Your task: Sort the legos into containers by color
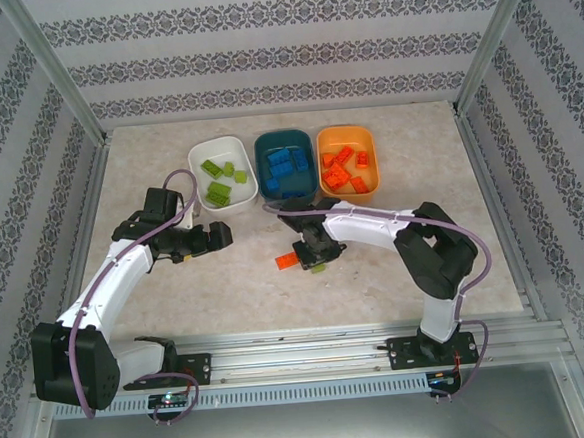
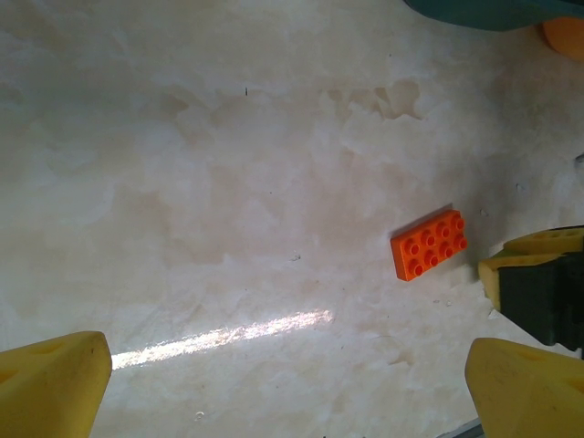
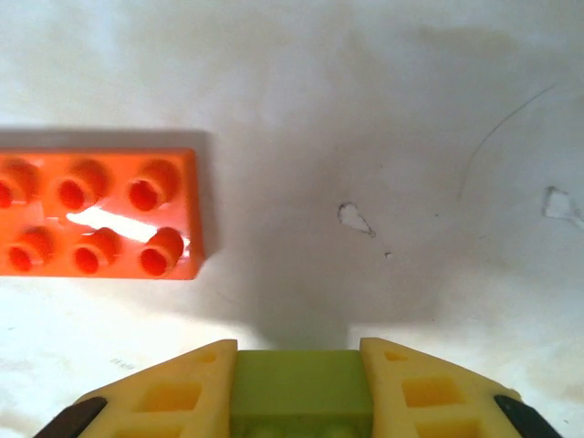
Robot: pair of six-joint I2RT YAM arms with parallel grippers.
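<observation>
My right gripper (image 1: 316,257) is low over the table centre, shut on a lime green lego (image 3: 299,388) clamped between its yellow fingers (image 3: 173,397). An orange lego (image 1: 288,260) lies flat on the table just to its left, apart from the fingers; it shows large in the right wrist view (image 3: 100,214) and small in the left wrist view (image 2: 429,245). My left gripper (image 1: 221,236) hovers left of centre, open and holding nothing (image 2: 287,392). At the back stand the white bowl (image 1: 199,150) with green legos, the dark teal bowl (image 1: 265,146) with blue ones, and the orange bowl (image 1: 338,134) with orange ones.
The three bowls stand side by side along the far part of the table. Patterned walls and metal posts enclose the table on three sides. The right gripper's yellow and black fingers (image 2: 538,283) reach in at the right edge of the left wrist view.
</observation>
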